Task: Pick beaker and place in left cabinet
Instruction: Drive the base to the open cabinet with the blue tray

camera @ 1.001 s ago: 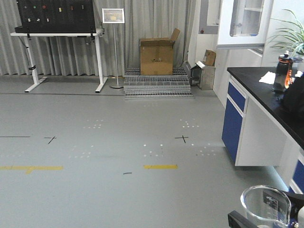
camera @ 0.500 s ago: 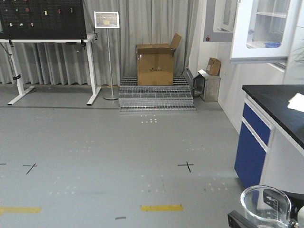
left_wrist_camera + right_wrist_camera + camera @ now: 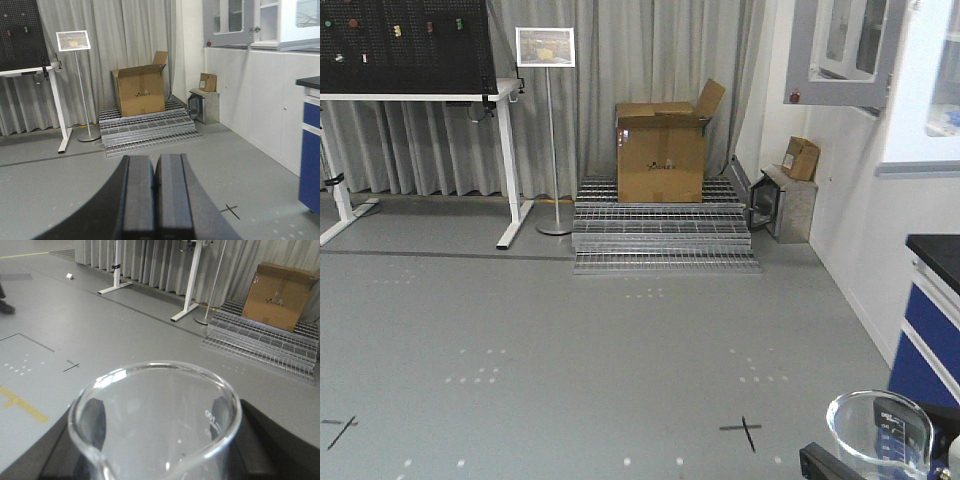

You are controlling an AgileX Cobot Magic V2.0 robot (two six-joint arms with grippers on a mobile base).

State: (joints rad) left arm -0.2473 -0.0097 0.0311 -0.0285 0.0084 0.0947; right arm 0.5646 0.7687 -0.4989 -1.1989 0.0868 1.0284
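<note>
1. Exterior front-facing view.
   - The beaker (image 3: 880, 432) stands upright at the near right corner of the frame, mouth up, with its long axis vertical.
   - The right gripper's black finger shows just beside it, partly cropped.
   - Open grey floor lies ahead. At the far side are a cardboard box (image 3: 662, 150) on metal grating steps (image 3: 662, 238), and a sign stand (image 3: 546, 47) to their left.
   - A blue-fronted bench (image 3: 928, 345) stands at the right, with a glazed wall cupboard (image 3: 840, 48) above it.
   - A pale shelved wall cabinet with something blue inside shows at the upper right edge.

2. Left wrist-mounted view.
   - The left gripper (image 3: 154, 165) has its two dark fingers pressed together with nothing between them.
   - It points across the floor towards the box and steps.
   - The beaker does not appear in this view.

3. Right wrist-mounted view.
   - The beaker fills the near frame, rim uppermost.
   - The right gripper (image 3: 157, 440) is clamped on it, with dark pads (image 3: 93, 422) showing through the glass on the left and right of the wall.
   - Graduation marks show faintly on the right side.

4. Judgement.
   - The beaker is held upright in the right arm, so that arm makes the placement and the left arm is free.
   - The deciding relation is which way the left cabinet lies from the beaker. The wall cabinets are in view, ahead of the beaker and above it.
   - The beaker's axis should be kept vertical until it stands on a shelf.
</note>
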